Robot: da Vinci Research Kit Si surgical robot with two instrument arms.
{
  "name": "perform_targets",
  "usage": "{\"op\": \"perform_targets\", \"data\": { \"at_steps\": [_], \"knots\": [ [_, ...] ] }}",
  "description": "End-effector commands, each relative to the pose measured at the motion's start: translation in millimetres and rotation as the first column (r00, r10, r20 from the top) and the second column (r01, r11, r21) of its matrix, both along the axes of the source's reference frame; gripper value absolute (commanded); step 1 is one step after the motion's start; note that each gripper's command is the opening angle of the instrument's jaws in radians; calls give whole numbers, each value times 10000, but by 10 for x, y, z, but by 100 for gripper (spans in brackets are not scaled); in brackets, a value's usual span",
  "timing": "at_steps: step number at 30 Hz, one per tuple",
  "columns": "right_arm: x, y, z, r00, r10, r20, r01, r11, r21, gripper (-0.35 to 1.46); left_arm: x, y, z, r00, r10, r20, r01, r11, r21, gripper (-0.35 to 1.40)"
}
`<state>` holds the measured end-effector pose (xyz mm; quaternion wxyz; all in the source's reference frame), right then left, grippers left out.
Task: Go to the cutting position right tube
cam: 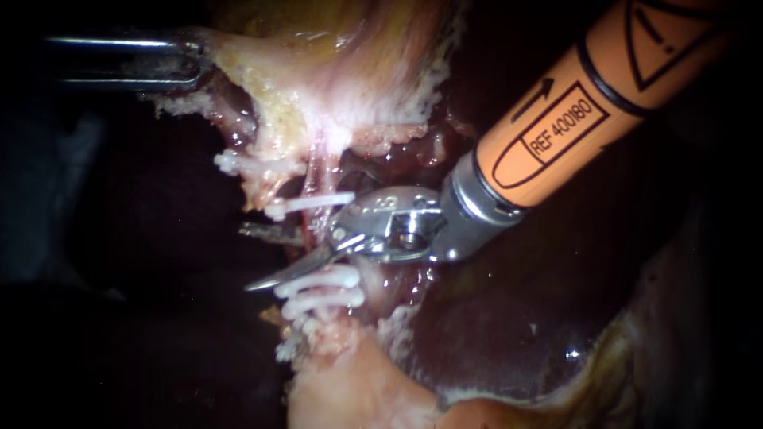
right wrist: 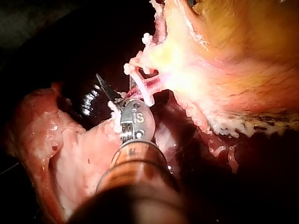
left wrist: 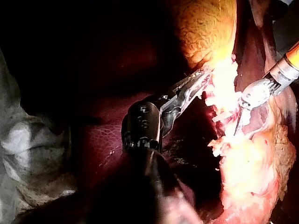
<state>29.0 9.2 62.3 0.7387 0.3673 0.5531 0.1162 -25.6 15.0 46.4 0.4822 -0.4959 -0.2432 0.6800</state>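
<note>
The thin pink right tube (cam: 319, 167) runs twelve to six at the endoscope view's centre, with white plastic clips (cam: 318, 282) on it above and below. My orange-shafted right instrument (cam: 266, 256) enters from two o'clock, its blades parted astride the tube between the clips. At ten o'clock my left instrument (cam: 193, 63) clamps the pale yellowish gallbladder (cam: 334, 71) edge.

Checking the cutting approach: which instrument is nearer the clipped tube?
Right. The right instrument straddles the tube with open jaws; the left instrument grips the gallbladder, well away from it.
</note>
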Motion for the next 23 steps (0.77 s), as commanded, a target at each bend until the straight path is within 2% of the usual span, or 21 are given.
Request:
{"op": "perform_targets", "data": {
  "at_steps": [1, 4, 6, 10, 23],
  "knots": [
    [-1, 0, -6, 9999, -10, -106, 10, 10000, 34, 116, 0, 0, 0, 10000, 7, 10, -7, 10000, 1, -35],
    [-2, 1, -22, 9995, -21, -310, 27, 9998, 200, 114, 0, 0, 0, 10000, 8, 11, -8, 10000, 1, -35],
    [-3, 0, -32, 9991, -154, -400, 164, 9996, 242, 114, 1, 0, 0, 10000, 9, 12, -9, 10000, 1, -35],
    [-3, -2, -44, 9986, -176, -493, 190, 9994, 284, 113, 1, 0, 0, 10000, 9, 12, -9, 10000, 1, -35],
    [-4, -3, -46, 9985, -187, -514, 205, 9992, 349, 113, 1, 0, 0, 10000, 10, 12, -10, 10000, 0, -35]
  ]
}}
